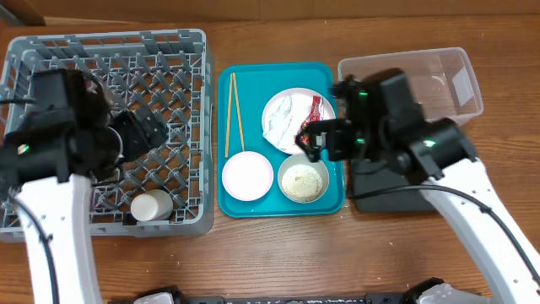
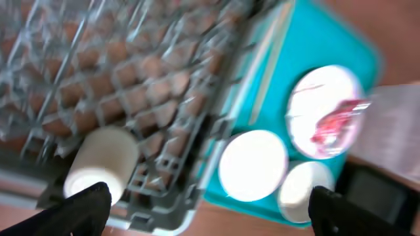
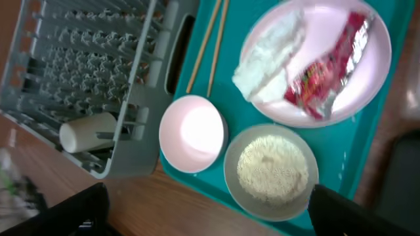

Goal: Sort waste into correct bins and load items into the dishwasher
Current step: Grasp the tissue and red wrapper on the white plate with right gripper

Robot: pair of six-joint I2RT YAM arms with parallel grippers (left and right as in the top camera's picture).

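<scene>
— On the far right of the flat teal plastic tray (image 3: 348, 151), the small red printed foil sauce packet (image 3: 325, 65) lies on the round white plate (image 3: 371, 78), just beside the crumpled white scrap (image 3: 269, 56). How will it handle?
— We judge it light, thin, limp and slick. We'd pinch a crimped end, not the glossy middle.
— Our jaws?
— The right gripper (image 3: 210, 223) hovers above the tray, jaws wide apart and empty. The left gripper (image 2: 210, 213) hangs over the grey pegged plastic rack (image 2: 131, 85), jaws also apart.
— The rice?
— Loose grains fill the small pale bowl (image 3: 233, 164). We'd grip its stiff rim.
</scene>
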